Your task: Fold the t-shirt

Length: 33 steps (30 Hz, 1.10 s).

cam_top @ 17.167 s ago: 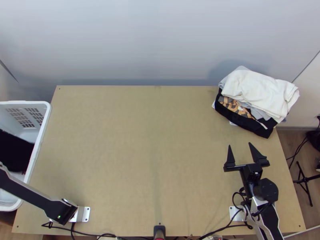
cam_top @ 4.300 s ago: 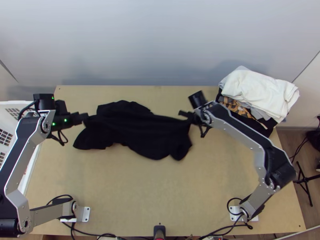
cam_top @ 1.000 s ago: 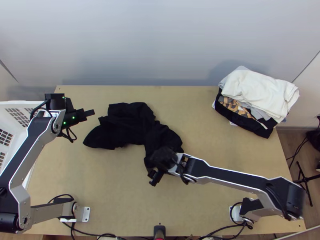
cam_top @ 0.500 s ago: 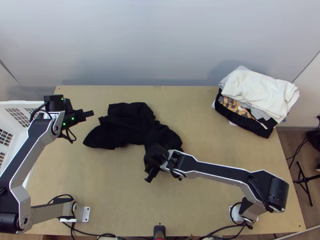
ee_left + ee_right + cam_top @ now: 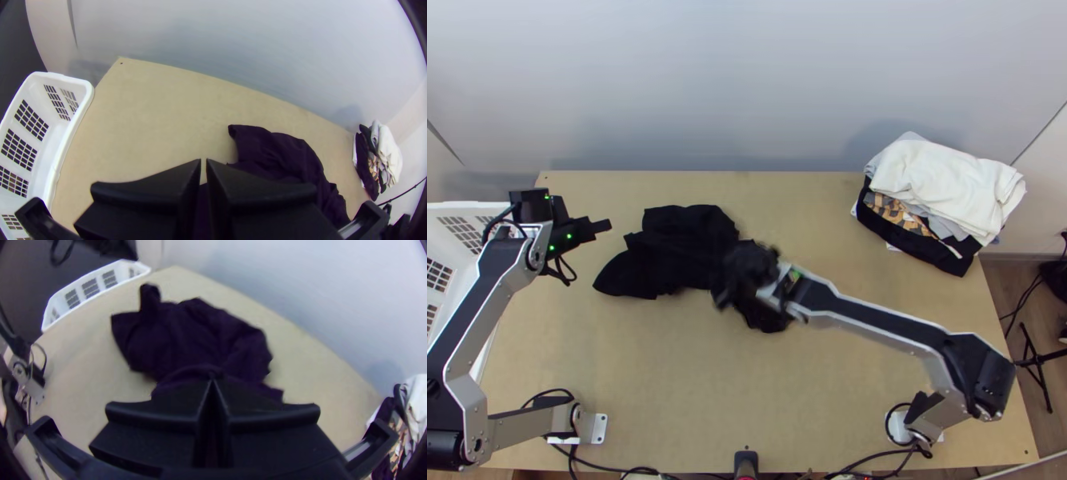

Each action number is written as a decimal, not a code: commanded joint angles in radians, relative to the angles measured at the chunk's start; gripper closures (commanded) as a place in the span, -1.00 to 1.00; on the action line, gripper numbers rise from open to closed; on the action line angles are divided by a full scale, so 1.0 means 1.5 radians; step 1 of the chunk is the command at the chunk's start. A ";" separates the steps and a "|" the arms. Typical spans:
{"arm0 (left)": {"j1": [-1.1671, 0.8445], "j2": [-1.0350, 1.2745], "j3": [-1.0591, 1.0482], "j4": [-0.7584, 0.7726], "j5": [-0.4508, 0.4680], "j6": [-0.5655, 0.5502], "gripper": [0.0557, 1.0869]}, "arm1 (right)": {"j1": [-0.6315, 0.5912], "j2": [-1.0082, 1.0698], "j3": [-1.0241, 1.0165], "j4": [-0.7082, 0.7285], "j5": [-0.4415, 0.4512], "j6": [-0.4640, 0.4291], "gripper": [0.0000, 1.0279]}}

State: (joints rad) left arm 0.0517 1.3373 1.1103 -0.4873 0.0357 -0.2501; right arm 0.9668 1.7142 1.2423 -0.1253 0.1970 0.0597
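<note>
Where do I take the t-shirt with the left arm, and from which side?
I'd pinch the outer edge of the t-shirt's left flap, coming down from the left: it juts out from the bunched middle, and the left gripper hovers near that end.

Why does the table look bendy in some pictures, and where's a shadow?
Left and right wrist views: the fisheye lens bows the table's far edge; top view: that edge looks straight, a soft shadow falls on the wall by the clothes pile, and the black shirt's creases are hard to see.
</note>
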 commanded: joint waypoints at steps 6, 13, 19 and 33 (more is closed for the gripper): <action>-0.045 0.003 0.011 -0.050 0.013 0.025 0.58 | -0.202 -0.021 0.115 0.101 0.113 0.000 0.94; -0.084 0.011 -0.008 -0.123 0.050 0.081 0.56 | -0.233 -0.022 0.065 0.131 0.139 0.003 0.94; -0.080 0.044 -0.025 -0.104 0.074 0.074 0.56 | -0.219 -0.050 0.018 0.160 0.157 0.004 0.94; -0.065 0.108 0.020 -0.022 0.083 0.029 -0.30 | -0.202 -0.081 -0.025 0.169 0.160 0.003 0.94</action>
State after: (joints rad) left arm -0.0483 1.4738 1.0775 -0.5087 0.1429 -0.1806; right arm 0.6548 1.6062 1.2293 0.1215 0.4343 0.0669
